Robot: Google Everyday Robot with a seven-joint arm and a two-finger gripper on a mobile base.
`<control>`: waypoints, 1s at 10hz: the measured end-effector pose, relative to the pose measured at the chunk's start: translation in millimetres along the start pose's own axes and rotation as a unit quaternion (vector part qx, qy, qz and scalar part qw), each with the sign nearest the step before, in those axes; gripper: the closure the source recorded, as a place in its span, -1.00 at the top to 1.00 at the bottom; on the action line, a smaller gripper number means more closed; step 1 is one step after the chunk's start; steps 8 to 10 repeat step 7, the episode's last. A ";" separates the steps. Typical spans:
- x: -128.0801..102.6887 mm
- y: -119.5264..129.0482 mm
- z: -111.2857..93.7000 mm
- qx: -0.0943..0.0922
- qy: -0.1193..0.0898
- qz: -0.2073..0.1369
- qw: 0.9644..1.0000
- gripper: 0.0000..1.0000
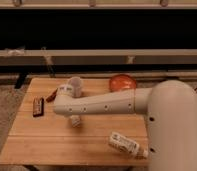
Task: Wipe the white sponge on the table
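The robot's white, rounded arm (pixel 127 105) fills the right of the camera view and reaches leftward over the light wooden plank bench (pixel 47 142). On the bench lie an orange-red round bowl (pixel 123 81) at the far edge, a white labelled bottle (pixel 125 144) on its side near the front right, a translucent cup (pixel 76 86) behind the arm's end, a dark brown rectangular bar (pixel 38 106) at the left with its long axis running front to back, and a small red item (pixel 52 95) just beside the bar.

The claw (pixel 74 120) hangs below the arm's left end, low over the bench middle. The white sponge is not clearly visible; it probably lies directly under or within the claw, so the wipe should begin there. Whether the claw is spread or pinching cannot be told.
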 end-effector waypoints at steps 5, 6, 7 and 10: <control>3.7 -5.9 -29.6 0.023 0.015 -0.045 0.999 0.60; 3.0 -4.7 -29.9 0.022 0.015 -0.046 0.999 0.60; 3.1 -3.7 -29.5 0.022 0.015 -0.047 0.999 0.60; 3.1 -3.7 -29.5 0.022 0.015 -0.047 0.999 0.60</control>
